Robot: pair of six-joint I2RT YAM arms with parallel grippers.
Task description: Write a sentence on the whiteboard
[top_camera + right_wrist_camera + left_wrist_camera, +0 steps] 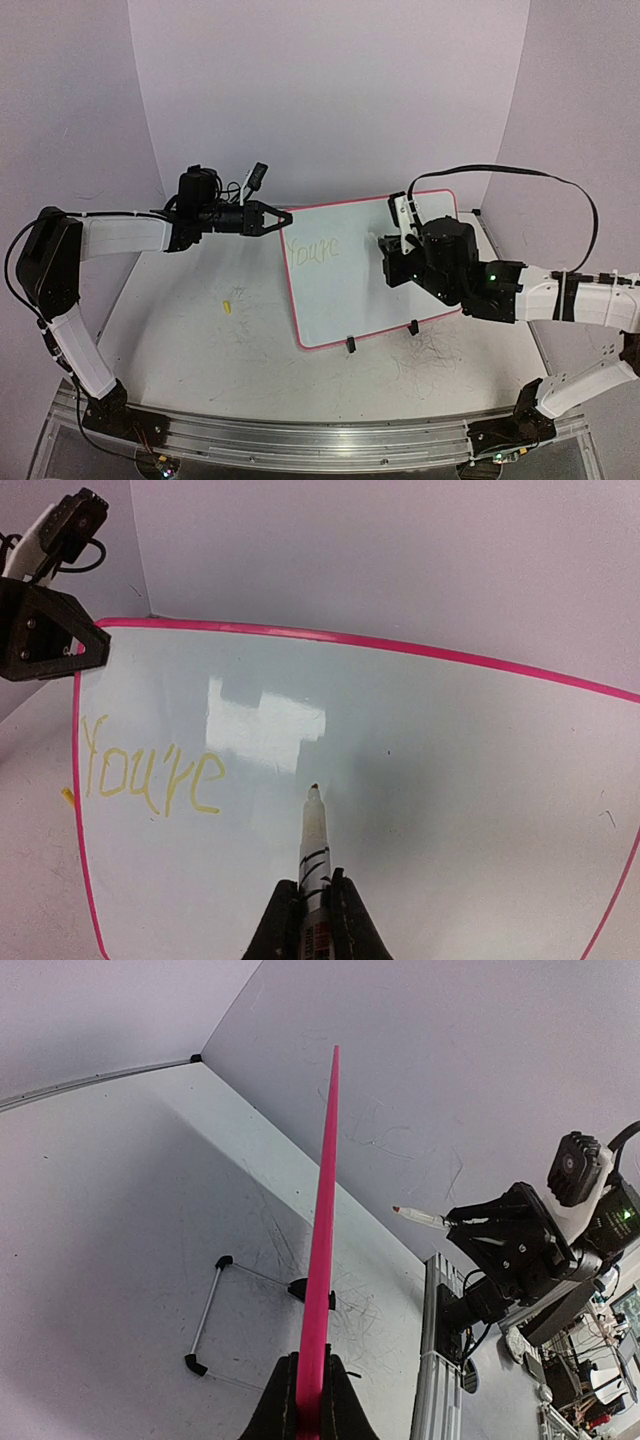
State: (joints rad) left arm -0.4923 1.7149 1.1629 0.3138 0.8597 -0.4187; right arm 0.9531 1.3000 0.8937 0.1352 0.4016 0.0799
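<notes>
My right hand (315, 898) is closed tight on a marker (313, 835), its tip held off the whiteboard (450, 780) just right of the sentence (150, 777), which reads "You're". My left hand (277, 217) pinches the board's far left corner. The board stands tilted on the table (200, 340), nearer the far edge.

Scuffed white table (200, 345), small yellow piece (228, 306), whiteboard (350, 290) on 2 black feet (351, 345)

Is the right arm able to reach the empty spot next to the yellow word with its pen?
Probably yes. The pen in the right fingers points at bare whiteboard right beside the word, with nothing in between.
</notes>
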